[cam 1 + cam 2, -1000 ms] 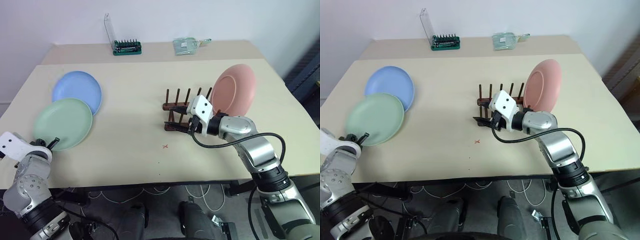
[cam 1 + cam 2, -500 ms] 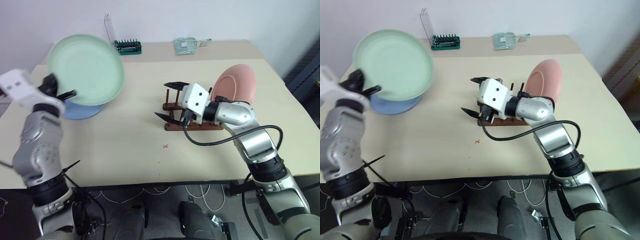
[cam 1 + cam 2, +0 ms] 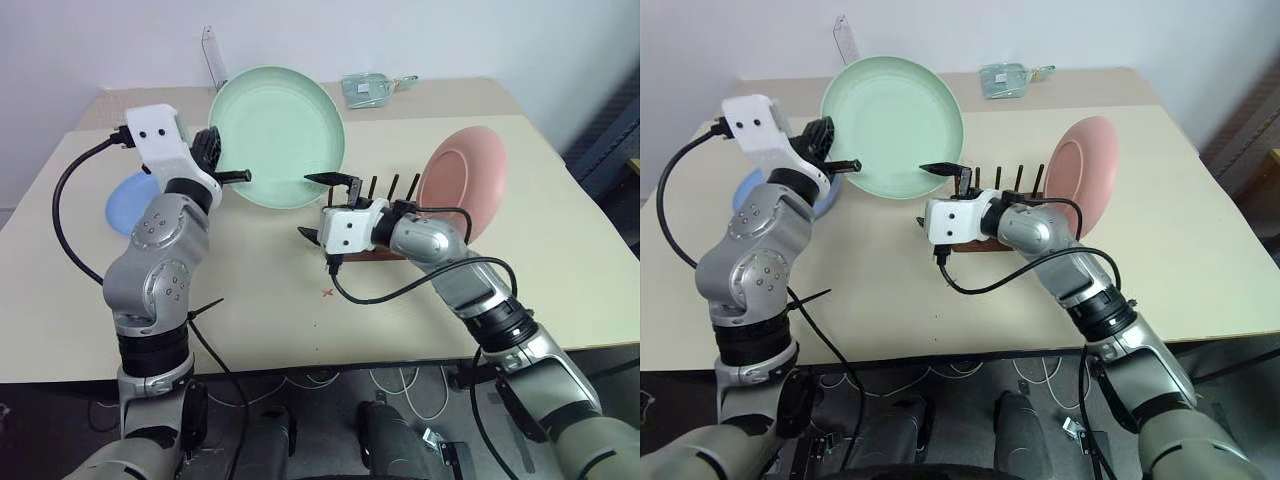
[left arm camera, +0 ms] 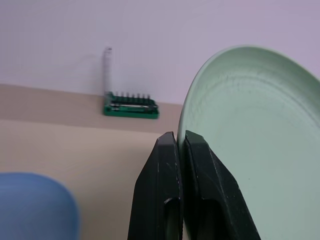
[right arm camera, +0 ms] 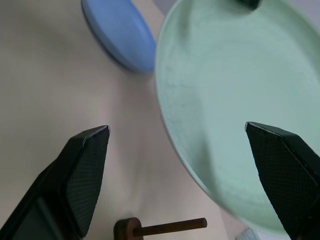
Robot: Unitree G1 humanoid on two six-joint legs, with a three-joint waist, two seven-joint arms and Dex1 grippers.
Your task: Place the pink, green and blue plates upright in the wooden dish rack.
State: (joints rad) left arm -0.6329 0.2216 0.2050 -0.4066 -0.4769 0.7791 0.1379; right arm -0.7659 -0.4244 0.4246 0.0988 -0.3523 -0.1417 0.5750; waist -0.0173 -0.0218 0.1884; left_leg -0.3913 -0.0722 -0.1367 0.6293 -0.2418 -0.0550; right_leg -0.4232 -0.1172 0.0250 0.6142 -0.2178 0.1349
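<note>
— What can't you make out from where you stand?

— Most of the blue plate (image 3: 133, 196). It lies flat on the table (image 3: 560, 270) at the left, and the left arm covers all but one edge of it. The wooden dish rack (image 3: 992, 236) is half hidden too: the right arm lies across its front rail, so I see dark pegs sticking up behind the arm but cannot count them surely. The lower edge of the pink plate (image 3: 463, 180) is hidden where it meets the rack, so which slot it stands in I cannot tell.

— How many plates, then?

— Three, one of each colour. The pink one stands upright at the right end of the rack. The green plate (image 3: 278, 136) is up in the air, tilted with its hollow face toward me, above the table and just left of the rack. The blue one is on the table, well apart from the rack.

— And the grippers?

— Two. The left gripper (image 3: 226, 166) is pinched tight on the left rim of the green plate and carries it alone. The right gripper (image 3: 318, 206) has its two fingers spread wide with nothing between them; the upper tip sits just beside the green plate's lower edge, but whether it touches I cannot tell.

— Anything else?

— A green bit holder (image 4: 131, 106) with a clear lid, and one clear packet (image 3: 374, 88), both at the far edge by the wall.
</note>
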